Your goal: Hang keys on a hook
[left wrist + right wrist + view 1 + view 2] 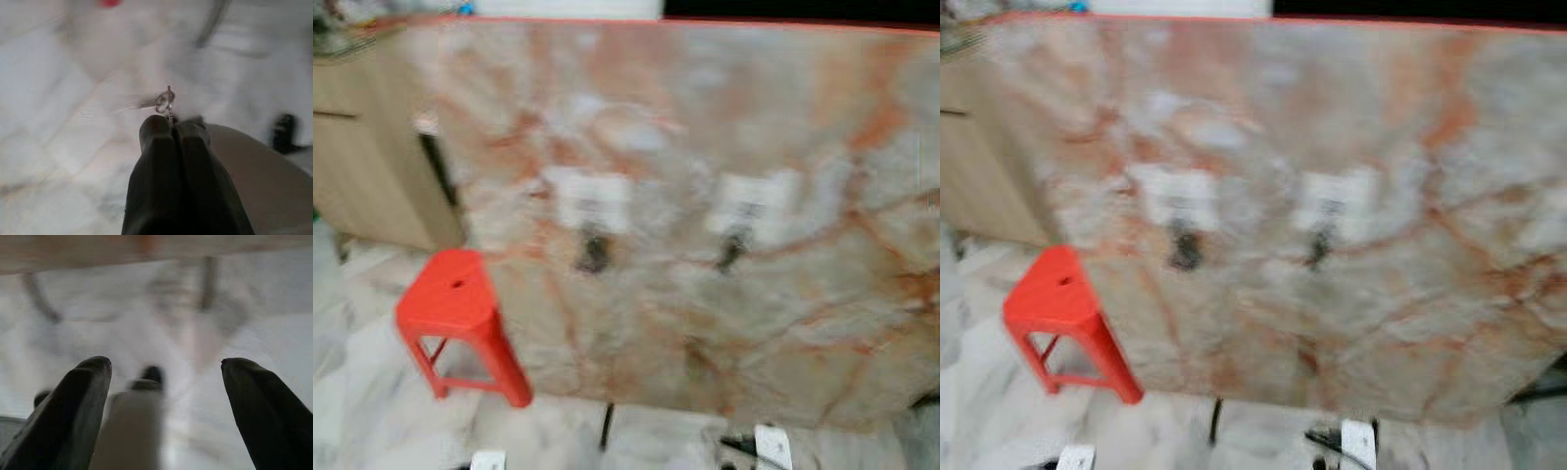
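Left wrist view: left gripper (172, 128) pinches the keys (164, 102) above pale floor; right gripper (166, 367) hangs spread wide, holding nothing.

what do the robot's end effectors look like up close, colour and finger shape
Both have two long black fingers with a matte finish and rounded tips. On the left end effector the fingers are thick and widen toward the wrist. On the right end effector each finger tapers from a broad base to a blunt rounded tip. Blur hides any markings or cables.
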`<state>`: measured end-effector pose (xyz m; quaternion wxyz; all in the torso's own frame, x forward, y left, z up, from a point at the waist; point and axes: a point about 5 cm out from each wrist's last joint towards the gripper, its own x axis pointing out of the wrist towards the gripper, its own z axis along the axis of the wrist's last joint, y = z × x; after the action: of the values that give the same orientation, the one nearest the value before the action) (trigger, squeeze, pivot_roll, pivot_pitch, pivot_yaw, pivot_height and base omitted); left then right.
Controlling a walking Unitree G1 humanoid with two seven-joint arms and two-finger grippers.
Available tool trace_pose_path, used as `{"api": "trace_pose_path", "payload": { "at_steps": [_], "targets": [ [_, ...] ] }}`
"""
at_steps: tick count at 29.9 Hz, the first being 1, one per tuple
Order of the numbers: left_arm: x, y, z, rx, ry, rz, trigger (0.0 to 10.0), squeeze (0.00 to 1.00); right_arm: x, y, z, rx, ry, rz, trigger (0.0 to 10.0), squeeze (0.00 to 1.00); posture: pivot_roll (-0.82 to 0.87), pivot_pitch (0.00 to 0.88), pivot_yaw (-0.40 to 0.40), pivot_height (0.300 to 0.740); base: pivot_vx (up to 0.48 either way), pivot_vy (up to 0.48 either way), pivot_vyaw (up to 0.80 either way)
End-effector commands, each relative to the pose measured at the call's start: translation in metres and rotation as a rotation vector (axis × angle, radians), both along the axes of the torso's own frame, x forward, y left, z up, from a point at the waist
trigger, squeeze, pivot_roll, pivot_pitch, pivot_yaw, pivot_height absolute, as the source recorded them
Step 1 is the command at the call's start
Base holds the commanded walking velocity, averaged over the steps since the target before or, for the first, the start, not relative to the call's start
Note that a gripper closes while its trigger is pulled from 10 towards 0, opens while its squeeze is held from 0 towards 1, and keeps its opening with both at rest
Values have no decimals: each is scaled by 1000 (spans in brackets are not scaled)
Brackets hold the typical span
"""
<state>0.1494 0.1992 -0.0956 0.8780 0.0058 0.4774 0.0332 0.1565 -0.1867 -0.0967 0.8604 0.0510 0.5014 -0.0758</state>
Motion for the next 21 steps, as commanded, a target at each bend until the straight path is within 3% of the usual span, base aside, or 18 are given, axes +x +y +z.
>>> {"api": "trace_pose_path", "payload": {
  "at_steps": [1, 21],
  "targets": [
    [-5, 8, -1, 20, 21, 8, 10000, 0, 0, 4, 0, 8, -3, -3, 10000, 0, 49, 0, -3, 740, 0, -480, 0],
    [-5, 8, -1, 23, 19, -1, 10000, 0, 5, 3, 2, 13, -18, -5, 10000, 0, 49, 0, 7, 740, 0, -480, 0]
  ]
}}
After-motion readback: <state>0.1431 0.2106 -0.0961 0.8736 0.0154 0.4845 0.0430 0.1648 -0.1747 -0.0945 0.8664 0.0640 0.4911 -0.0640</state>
